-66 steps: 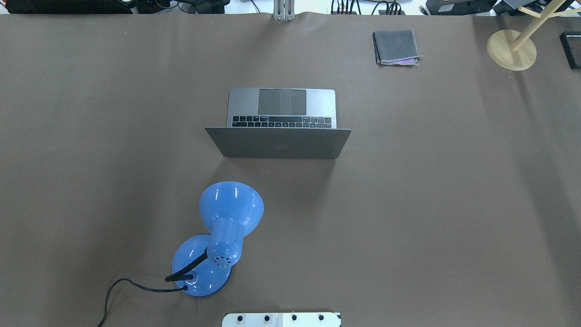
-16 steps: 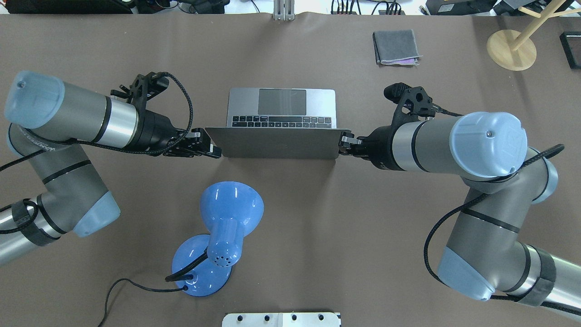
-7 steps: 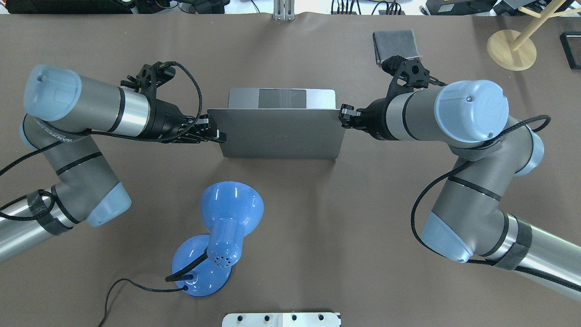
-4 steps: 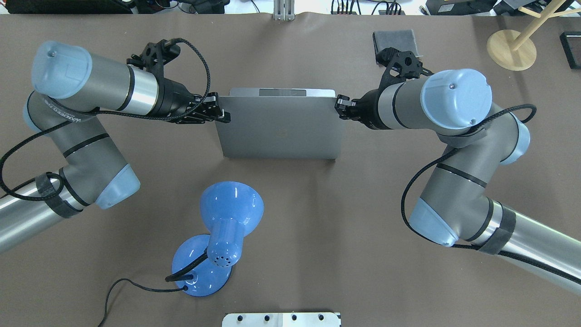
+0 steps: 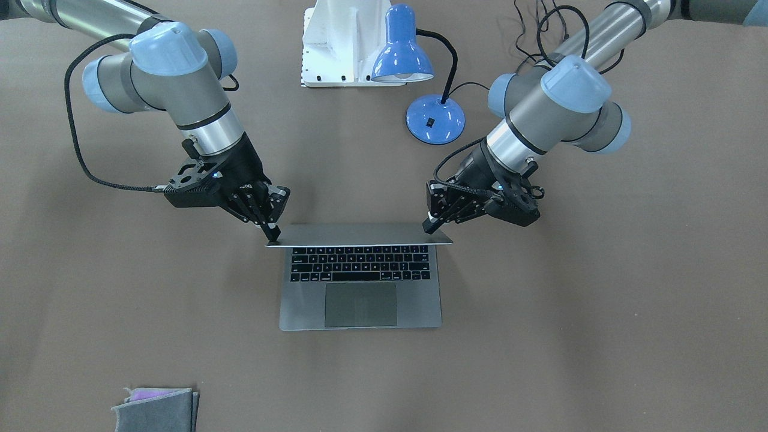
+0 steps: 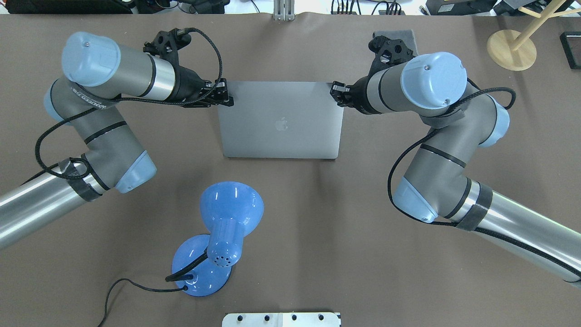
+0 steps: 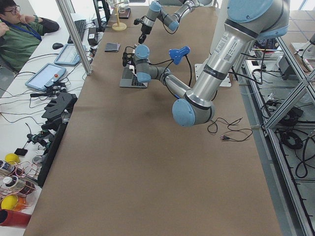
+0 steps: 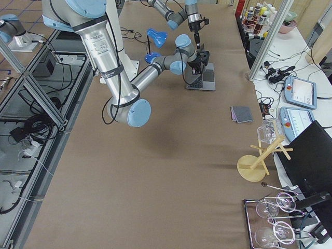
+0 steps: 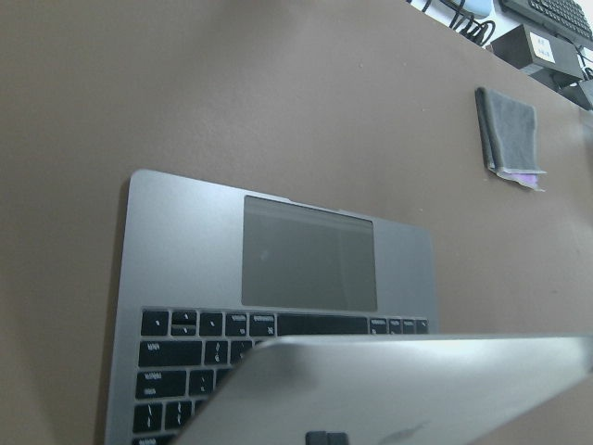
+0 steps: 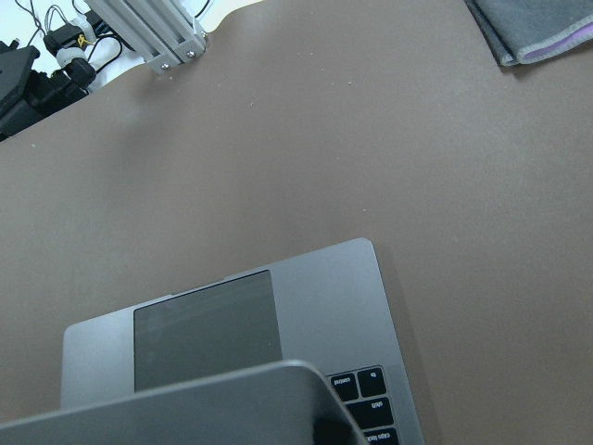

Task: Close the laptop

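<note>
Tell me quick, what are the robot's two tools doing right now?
Left tool: closed, pushing a lid corner of the slim space-grey metal laptop.
Right tool: closed, pushing the other lid corner.

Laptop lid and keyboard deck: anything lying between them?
Nothing visible. In the exterior front-facing view the keys and trackpad of the laptop lie bare below the tilted lid; both wrist views agree.

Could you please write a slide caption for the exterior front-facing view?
The left gripper and right gripper press the top corners of the partly closed laptop.
</note>
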Motion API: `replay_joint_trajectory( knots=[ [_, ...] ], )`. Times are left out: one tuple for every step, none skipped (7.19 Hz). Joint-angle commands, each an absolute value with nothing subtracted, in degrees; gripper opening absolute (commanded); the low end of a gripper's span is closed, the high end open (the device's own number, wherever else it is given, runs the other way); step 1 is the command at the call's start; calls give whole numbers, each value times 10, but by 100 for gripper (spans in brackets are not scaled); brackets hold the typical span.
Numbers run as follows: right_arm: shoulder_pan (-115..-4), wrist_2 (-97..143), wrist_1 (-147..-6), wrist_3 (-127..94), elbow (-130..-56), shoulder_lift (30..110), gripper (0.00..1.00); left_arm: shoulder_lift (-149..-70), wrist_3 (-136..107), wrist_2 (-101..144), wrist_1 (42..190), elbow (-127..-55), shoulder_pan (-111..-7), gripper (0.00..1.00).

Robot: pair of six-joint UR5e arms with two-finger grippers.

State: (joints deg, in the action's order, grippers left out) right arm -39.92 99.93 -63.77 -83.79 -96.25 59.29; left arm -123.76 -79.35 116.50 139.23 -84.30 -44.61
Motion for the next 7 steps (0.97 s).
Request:
replay_joint_trajectory(
  knots=[
    [-402, 998, -637, -838, -936, 578, 0, -1261, -785, 1136, 1391, -796, -446, 0],
    [-402, 998, -637, -838, -915, 564, 0, -1270, -785, 1130, 1391, -780, -446, 0],
    [-402, 996, -636, -838, -901, 560, 0, -1281, -778, 1115, 1391, -758, -446, 0],
    [-402, 993, -635, -838, -871, 545, 0, -1300, -770, 1107, 1391, -725, -445, 0],
    [-401, 993, -636, -839, -846, 531, 0, -1305, -766, 1092, 1391, -706, -445, 0],
    [-401, 991, -636, -840, -825, 523, 0, -1322, -753, 1085, 1392, -673, -444, 0],
    [-401, 986, -636, -840, -807, 511, 0, -1332, -750, 1069, 1392, -648, -441, 0]
  ],
)
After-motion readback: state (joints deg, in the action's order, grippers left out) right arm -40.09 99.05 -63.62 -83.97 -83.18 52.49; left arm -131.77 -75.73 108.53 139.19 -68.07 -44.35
